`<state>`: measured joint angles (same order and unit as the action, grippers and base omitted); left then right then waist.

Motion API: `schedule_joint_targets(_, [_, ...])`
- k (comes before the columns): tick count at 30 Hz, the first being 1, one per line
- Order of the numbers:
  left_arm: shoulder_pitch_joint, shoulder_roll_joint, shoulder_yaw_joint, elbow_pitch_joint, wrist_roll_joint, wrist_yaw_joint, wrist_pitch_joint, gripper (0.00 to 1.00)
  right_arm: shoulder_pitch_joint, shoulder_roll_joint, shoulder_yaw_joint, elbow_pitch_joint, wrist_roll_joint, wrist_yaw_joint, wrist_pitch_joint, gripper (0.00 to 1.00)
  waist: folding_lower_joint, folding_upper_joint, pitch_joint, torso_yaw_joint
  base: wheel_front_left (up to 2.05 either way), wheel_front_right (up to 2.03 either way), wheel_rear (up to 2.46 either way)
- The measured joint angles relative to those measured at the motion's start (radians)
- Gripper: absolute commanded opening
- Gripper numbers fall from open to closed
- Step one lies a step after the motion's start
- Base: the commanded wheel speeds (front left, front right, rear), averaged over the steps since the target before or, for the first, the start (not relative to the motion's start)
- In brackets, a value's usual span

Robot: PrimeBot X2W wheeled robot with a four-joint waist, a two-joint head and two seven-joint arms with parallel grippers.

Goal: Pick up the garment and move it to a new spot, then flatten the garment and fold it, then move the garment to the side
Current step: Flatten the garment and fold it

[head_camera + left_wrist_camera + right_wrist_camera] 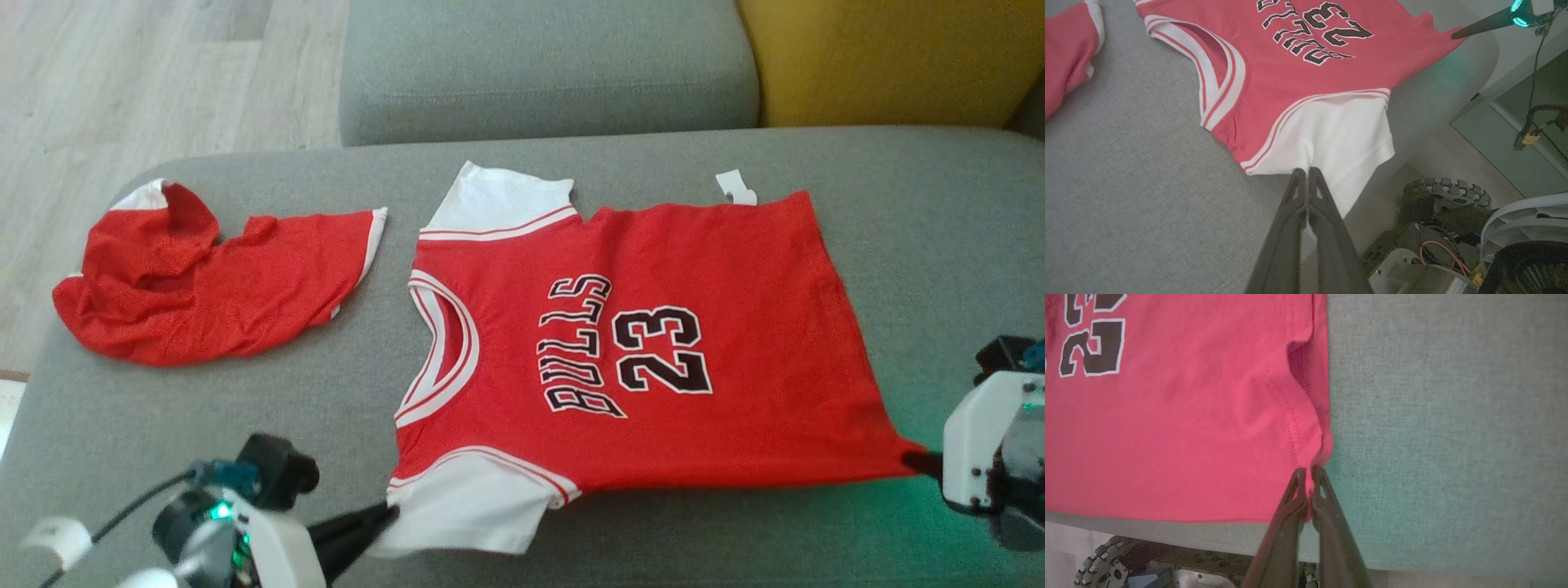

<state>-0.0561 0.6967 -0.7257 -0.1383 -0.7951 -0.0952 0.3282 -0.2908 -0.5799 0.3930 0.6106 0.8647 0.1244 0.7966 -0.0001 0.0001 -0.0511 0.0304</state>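
The garment (653,343) is a red jersey with white sleeves and "BULLS 23" in black, spread flat on the grey couch seat (506,175), neck to the left. My left gripper (390,513) is shut on the near white sleeve (1331,134), its fingers (1306,179) pinching the sleeve's edge. My right gripper (921,462) is shut on the jersey's near hem corner (1312,457), and red cloth (1167,416) lies taut between the two grips.
A second red garment (204,278) lies crumpled on the seat's left end. Grey back cushion (547,65) and a yellow cushion (882,57) stand behind. The seat's near edge drops to the robot's wheeled base (1445,196).
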Motion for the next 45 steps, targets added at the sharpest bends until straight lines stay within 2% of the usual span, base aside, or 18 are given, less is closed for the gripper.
schedule_joint_targets(4, [-0.055,-0.003,0.002,0.012,0.011,-0.001,0.0,0.0,-0.01,0.01,-0.056,-0.025,-0.052,0.0,0.021,0.0,0.0,0.0,0.023,-0.003,0.0,0.0,0.0])
schedule_joint_targets(8, [-0.132,-0.006,0.006,0.046,0.022,-0.004,0.002,0.0,-0.043,0.047,-0.116,-0.035,-0.099,0.0,0.052,0.0,0.0,0.0,0.048,-0.008,0.0,0.0,0.0])
schedule_joint_targets(17, [-0.341,-0.024,-0.018,0.16,0.062,-0.029,0.013,0.0,-0.167,0.099,-0.176,-0.055,-0.253,0.0,0.085,0.0,0.0,0.0,0.145,-0.014,0.0,0.0,0.0])
schedule_joint_targets(21, [-0.449,-0.043,-0.088,0.245,0.072,-0.036,0.01,0.0,-0.227,0.113,-0.177,-0.048,-0.336,0.0,0.081,0.0,0.0,0.0,0.197,-0.018,0.0,0.0,0.0])
schedule_joint_targets(29, [-0.569,-0.067,-0.2,0.367,0.074,-0.037,-0.059,0.0,-0.276,0.14,-0.163,-0.001,-0.39,0.0,0.04,0.0,0.0,0.0,0.253,-0.025,0.0,0.0,0.0])
schedule_joint_targets(30, [-0.581,-0.071,-0.206,0.382,0.074,-0.037,-0.07,0.0,-0.284,0.142,-0.165,0.001,-0.398,0.0,0.018,0.47,0.0001,-0.0001,0.258,-0.026,0.0,0.0,0.0])
schedule_joint_targets(31, [-0.594,-0.078,-0.204,0.404,0.076,-0.037,-0.086,0.44,-0.298,0.148,-0.17,0.011,-0.4,0.0,0.003,1.0,0.0001,-0.0001,0.263,-0.027,0.0,0.0,0.0])
schedule_joint_targets(32, [-0.607,-0.085,-0.202,0.43,0.084,-0.035,-0.102,1.0,-0.308,0.155,-0.176,0.016,-0.402,0.0,-0.022,1.0,0.0001,-0.0001,0.266,-0.028,0.0,0.0,0.0])
schedule_joint_targets(34, [-0.618,-0.095,-0.196,0.455,0.09,-0.027,-0.121,1.0,-0.32,0.161,-0.183,0.02,-0.405,0.0,-0.051,1.0,0.0001,-0.0001,0.269,-0.029,0.0,0.0,0.0])
schedule_joint_targets(39, [-0.646,-0.15,-0.144,0.544,0.094,0.022,-0.222,1.0,-0.354,0.185,-0.2,0.022,-0.411,0.0,-0.234,1.0,0.0001,-0.0001,0.264,-0.032,0.0,0.0,0.0])
schedule_joint_targets(45, [-0.64,-0.23,-0.031,0.574,0.06,0.134,-0.451,1.0,-0.329,0.209,-0.155,-0.038,-0.388,0.0,-0.486,1.0,0.0,-0.0001,0.226,-0.032,0.0,0.0,0.0])
